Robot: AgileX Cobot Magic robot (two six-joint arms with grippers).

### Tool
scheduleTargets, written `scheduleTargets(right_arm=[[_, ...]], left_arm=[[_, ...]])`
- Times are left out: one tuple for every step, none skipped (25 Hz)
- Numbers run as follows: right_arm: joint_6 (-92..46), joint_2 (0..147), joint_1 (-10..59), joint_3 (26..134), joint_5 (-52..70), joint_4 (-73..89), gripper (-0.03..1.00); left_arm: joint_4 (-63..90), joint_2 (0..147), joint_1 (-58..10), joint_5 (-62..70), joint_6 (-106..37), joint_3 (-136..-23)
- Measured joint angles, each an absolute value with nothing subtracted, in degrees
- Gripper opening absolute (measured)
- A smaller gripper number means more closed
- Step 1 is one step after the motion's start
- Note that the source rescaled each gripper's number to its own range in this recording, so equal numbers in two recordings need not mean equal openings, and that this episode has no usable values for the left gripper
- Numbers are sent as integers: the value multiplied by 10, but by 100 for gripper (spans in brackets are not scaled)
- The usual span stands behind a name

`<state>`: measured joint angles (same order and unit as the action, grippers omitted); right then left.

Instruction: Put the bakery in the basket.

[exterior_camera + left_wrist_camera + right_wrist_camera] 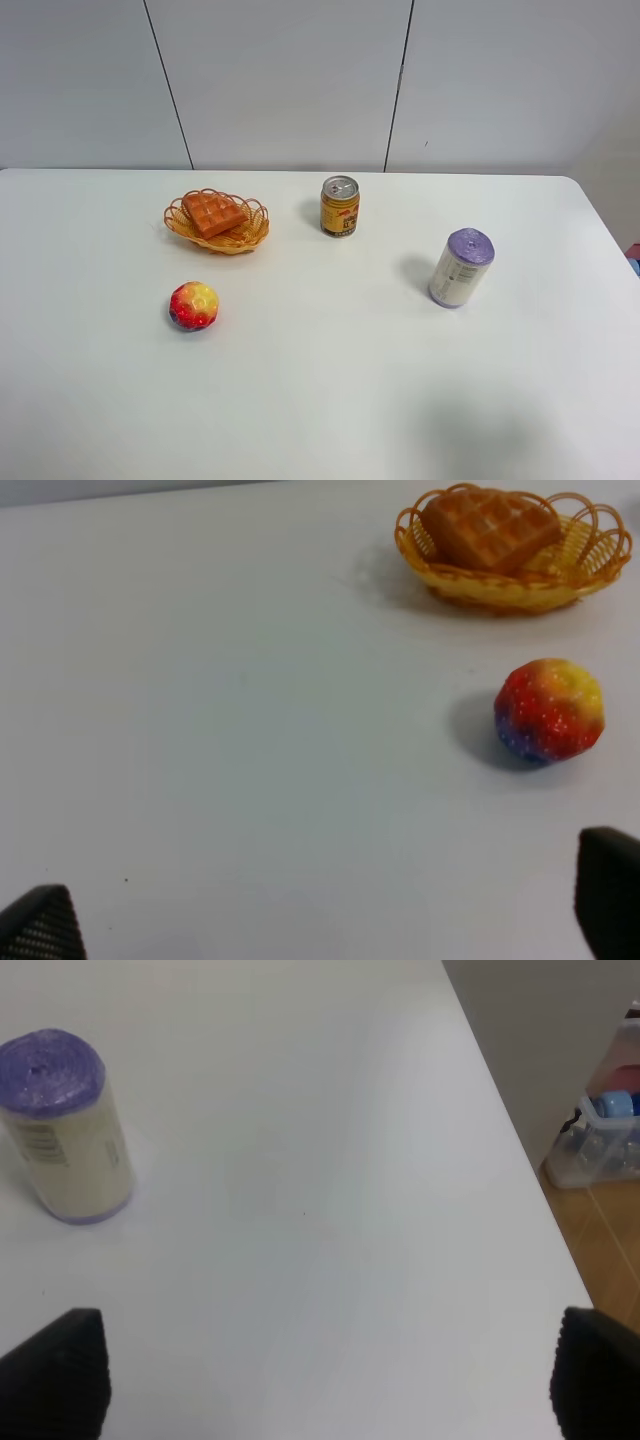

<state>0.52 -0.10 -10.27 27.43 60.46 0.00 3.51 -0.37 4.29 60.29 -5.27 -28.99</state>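
Note:
The orange-brown waffle wedge (213, 213) lies inside the woven wicker basket (252, 229) at the back left of the table. Both also show in the left wrist view, the waffle (490, 527) resting in the basket (500, 588). Neither arm shows in the exterior high view. My left gripper (325, 915) is open and empty, well back from the basket, with only its dark fingertips (40, 925) in view. My right gripper (325, 1380) is open and empty over bare table on the right side, its fingertips (60, 1375) wide apart.
A red-yellow bumpy ball (194, 305) sits in front of the basket, also in the left wrist view (549, 711). A gold can (340, 206) stands at the back middle. A purple-topped roll (461, 267) stands at the right. Past the table's right edge is a plastic box (610, 1130).

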Motion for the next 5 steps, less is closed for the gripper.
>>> scheduleTargets(right_arm=[[5,-1,-103,274,605,0,92],[5,-1,-103,274,605,0,92],[5,-1,-103,274,605,0,92],[5,-1,-103,274,605,0,92],[5,-1,-103,274,605,0,92]], left_arm=[[35,-4,43,603,-53,-290],[35,-4,43,603,-53,-290],[35,-4,43,603,-53,-290],[35,-4,43,603,-53,-290],[35,-4,43,603,-53,-290]])
